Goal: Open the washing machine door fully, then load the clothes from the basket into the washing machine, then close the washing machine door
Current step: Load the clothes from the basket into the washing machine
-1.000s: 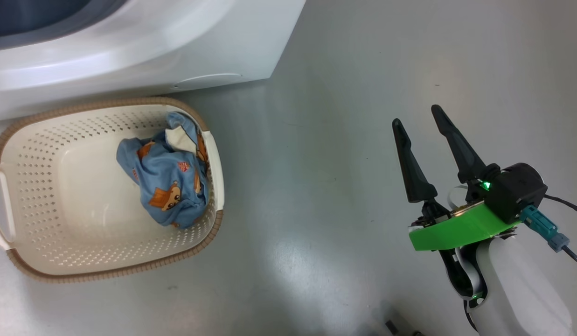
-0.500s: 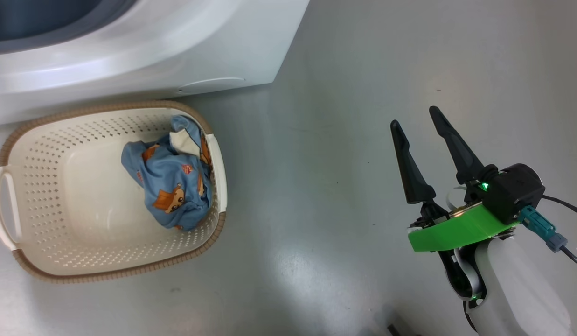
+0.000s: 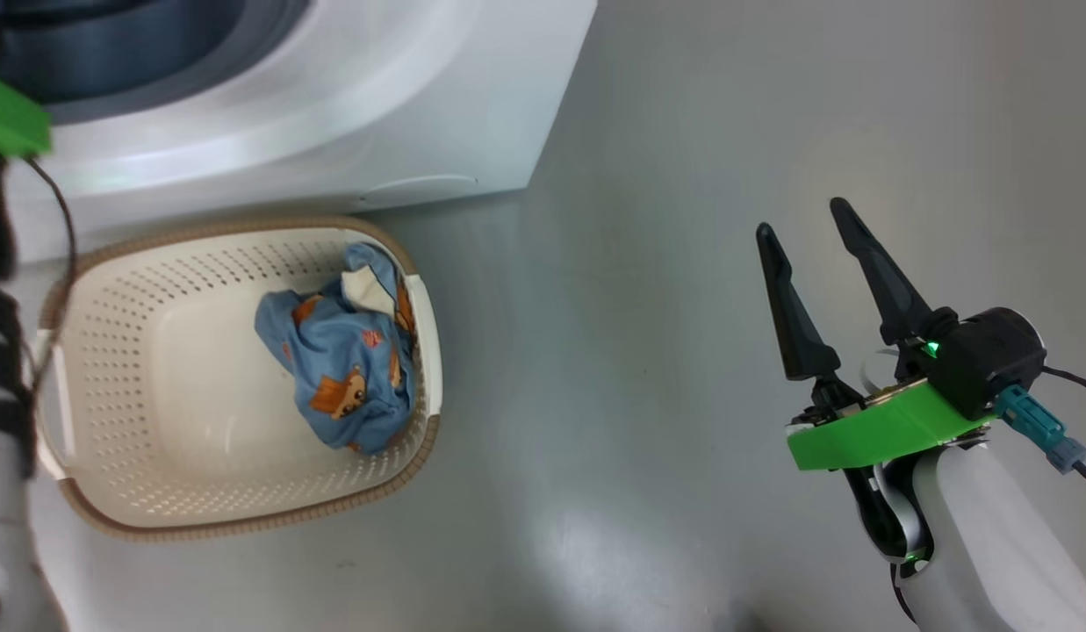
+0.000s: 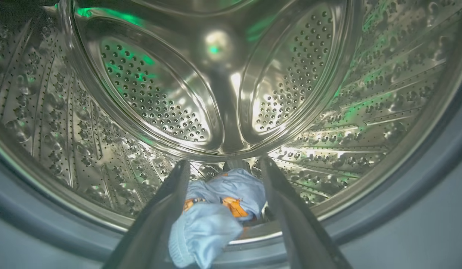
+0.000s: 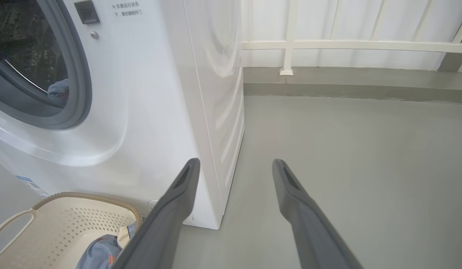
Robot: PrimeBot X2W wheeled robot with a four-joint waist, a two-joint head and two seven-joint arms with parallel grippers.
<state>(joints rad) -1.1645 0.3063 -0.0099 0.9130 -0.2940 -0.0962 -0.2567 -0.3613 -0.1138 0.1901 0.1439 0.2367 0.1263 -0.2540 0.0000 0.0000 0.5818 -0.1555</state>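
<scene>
- The left hand (image 4: pixel 225 162) is reaching into the washer's steel drum (image 4: pixel 160 93), its two dark fingers standing spread apart and gripping nothing.
- A blue garment (image 4: pixel 216 209) with orange print is lying loose between those fingers, just short of their tips, on the drum's front lip. It is sitting closer to the finger on the wrist view's left, with a clear gap showing on the other side.
- The grey ring (image 4: pixel 421 179) is curving round below and to both sides of the left hand.
- The left arm's green bracket (image 3: pixel 11 118) is showing at the head view's left edge, up by the washer's opening.
- The right hand (image 3: pixel 801 218) is hanging released over the bare grey floor (image 3: pixel 639 263), fingers parted with nothing between them.
- The basket (image 3: pixel 112 351) is sitting on the floor well to the left of the right hand, just beside the front of the washer (image 3: pixel 332 114).
- A second garment (image 3: pixel 345 369), in the same blue bear print with a cream lining, is lying crumpled inside the basket against the wall nearest the right hand.
- In the right wrist view, the washer's mouth is standing open ahead and to the left of the right hand, with a scrap of blue cloth showing inside.
- A white railing (image 5: pixel 346 45) is running along the wall far beyond the right hand's fingertips.
</scene>
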